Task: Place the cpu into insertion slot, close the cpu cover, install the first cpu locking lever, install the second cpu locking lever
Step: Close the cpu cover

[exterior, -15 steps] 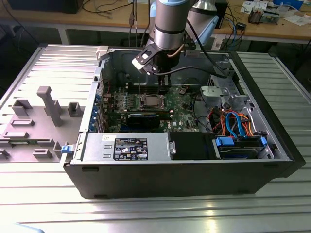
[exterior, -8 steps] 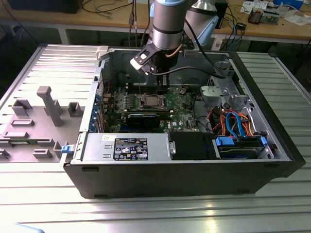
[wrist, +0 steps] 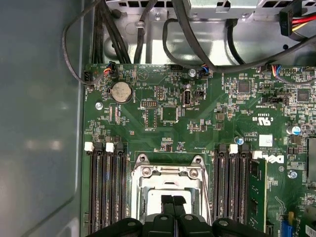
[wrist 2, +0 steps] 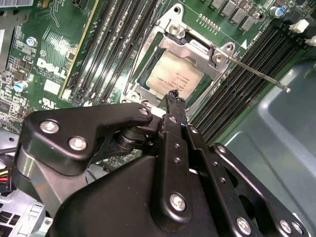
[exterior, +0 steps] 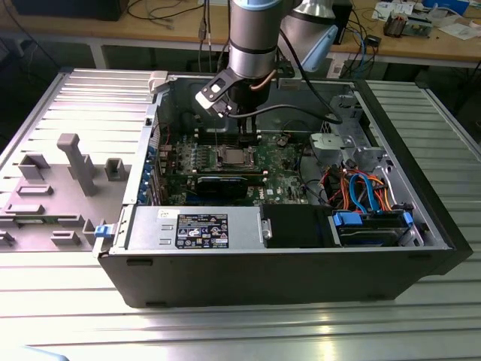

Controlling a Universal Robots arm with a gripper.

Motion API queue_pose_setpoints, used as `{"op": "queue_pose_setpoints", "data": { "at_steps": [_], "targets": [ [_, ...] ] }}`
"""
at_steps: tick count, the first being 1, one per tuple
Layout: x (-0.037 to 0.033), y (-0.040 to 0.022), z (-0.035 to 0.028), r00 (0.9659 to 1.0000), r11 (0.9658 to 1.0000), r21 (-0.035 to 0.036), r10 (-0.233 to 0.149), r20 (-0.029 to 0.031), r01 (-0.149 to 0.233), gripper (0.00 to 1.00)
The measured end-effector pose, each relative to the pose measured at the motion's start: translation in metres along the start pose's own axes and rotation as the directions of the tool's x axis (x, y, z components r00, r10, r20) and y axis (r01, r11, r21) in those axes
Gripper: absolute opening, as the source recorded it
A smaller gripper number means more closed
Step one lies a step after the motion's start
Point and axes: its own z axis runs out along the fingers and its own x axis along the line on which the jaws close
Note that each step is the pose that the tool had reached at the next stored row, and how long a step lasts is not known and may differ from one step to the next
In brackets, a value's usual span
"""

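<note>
Found the chip (wrist 2: 175,74) seated in the socket (wrist 2: 134,85) near the middle of the green board (wrist: 197,118), with the cover (wrist 2: 193,49) lying flat around its edges. Saw one thin lever (wrist 2: 261,75) sticking out from the socket's corner across the memory slots (wrist 2: 237,94). Noted the gripper (wrist: 173,200) over the chip, fingers pinched together on nothing.
</note>
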Motion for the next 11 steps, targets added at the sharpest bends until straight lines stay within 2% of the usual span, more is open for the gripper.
{"op": "queue_pose_setpoints", "data": {
  "at_steps": [11],
  "targets": [
    [0.0000,-0.0003,0.0002,1.0000,1.0000,0.0001,0.000,0.0000,0.000,0.11]
  ]
}}
